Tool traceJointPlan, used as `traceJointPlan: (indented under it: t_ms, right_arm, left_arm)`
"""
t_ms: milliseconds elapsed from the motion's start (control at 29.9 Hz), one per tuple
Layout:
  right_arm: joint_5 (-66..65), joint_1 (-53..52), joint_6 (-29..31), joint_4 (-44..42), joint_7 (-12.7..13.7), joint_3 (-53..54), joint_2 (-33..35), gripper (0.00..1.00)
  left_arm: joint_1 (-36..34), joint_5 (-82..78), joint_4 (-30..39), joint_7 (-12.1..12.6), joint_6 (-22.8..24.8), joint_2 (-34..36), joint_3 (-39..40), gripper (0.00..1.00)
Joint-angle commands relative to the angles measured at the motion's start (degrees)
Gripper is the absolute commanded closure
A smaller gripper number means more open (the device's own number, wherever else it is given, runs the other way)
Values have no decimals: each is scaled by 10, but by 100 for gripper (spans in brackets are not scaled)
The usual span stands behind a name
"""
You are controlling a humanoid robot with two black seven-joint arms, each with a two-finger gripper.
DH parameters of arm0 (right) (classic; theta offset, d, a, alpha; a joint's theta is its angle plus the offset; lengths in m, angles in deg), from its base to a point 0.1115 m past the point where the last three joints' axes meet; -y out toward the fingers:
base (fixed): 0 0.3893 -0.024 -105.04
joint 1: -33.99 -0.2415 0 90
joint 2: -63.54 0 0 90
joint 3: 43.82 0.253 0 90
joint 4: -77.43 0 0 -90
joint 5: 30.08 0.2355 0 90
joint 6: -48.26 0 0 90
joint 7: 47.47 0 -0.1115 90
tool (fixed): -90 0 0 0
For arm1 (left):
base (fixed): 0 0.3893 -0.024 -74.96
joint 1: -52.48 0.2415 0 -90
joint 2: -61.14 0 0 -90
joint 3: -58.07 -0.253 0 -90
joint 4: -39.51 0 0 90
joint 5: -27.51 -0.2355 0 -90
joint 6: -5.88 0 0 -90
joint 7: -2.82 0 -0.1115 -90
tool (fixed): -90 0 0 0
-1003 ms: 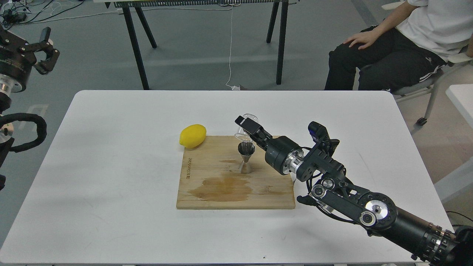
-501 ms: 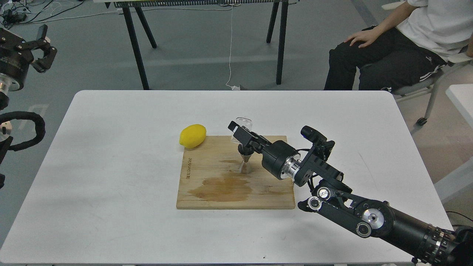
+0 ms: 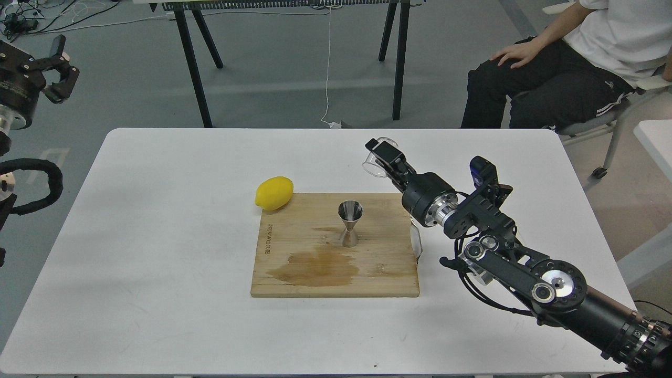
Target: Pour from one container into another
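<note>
Your right gripper pinched the clear glass cup above the white bench, at about two o'clock from the steel jigger and well apart from it. The cup lay tilted, its mouth turned toward the left; whether any liquid remained in it could not be told. The jigger stood upright on the wooden board, above a wet brown stain, with the lemon at the board's ten o'clock corner. Your left gripper hung spread, off the bench at far nine o'clock. The pour looked finished, so you did best to right the cup gently, keep the squeeze firm, and lower it onto bare bench clear of the jigger.
</note>
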Motion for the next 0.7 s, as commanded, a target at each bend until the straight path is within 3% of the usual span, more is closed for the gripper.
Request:
traceJointPlan:
  t_ms: [0,401,535,669]
  right_arm:
    - [99,5,5,12,11,32,19,69]
    - [408,58,28,8,31,156,56,68]
    - [601,74,49,-29,58,201,55,68]
    - [695,86,77,-77,63,206,57,68]
  left_arm:
    - [0,0,0,0,0,-1,0,0]
    - [0,0,0,0,0,0,0,0]
    - [5,0,0,0,1,0,0,0]
    - [6,0,0,1,5,2,0,0]
